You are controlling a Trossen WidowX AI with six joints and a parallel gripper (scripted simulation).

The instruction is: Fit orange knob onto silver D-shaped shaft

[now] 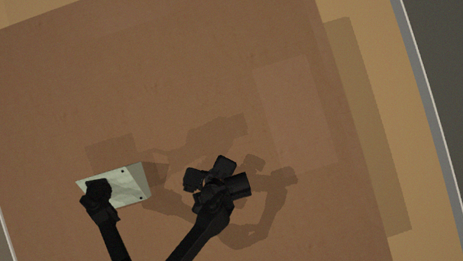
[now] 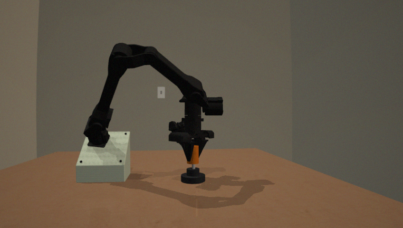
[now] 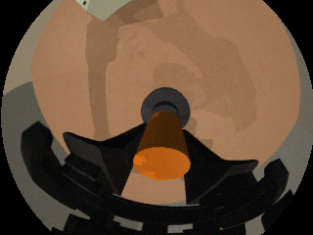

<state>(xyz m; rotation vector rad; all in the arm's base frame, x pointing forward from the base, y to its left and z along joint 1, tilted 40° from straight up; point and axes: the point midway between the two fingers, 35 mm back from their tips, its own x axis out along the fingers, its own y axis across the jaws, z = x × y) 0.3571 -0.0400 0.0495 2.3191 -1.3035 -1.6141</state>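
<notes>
My gripper (image 2: 194, 158) (image 3: 163, 129) points down and is shut on the orange knob (image 2: 195, 154) (image 3: 161, 162). The knob is about upright, its wide end down, directly over the round dark pedestal (image 2: 192, 178) (image 3: 148, 111). A short length of the silver shaft (image 2: 193, 166) shows between the knob's lower edge and the pedestal's raised collar, so the knob is not down on the pedestal. Whether the shaft's tip is inside the hole cannot be seen. The hole and both flat sides are hidden. In the top view the arm covers knob and pedestal.
The arm's base stands on a pale green sloped block (image 1: 135, 183) (image 2: 100, 173) to the left of the pedestal. The brown table top (image 1: 212, 47) (image 2: 158, 209) carries shadows of the arm.
</notes>
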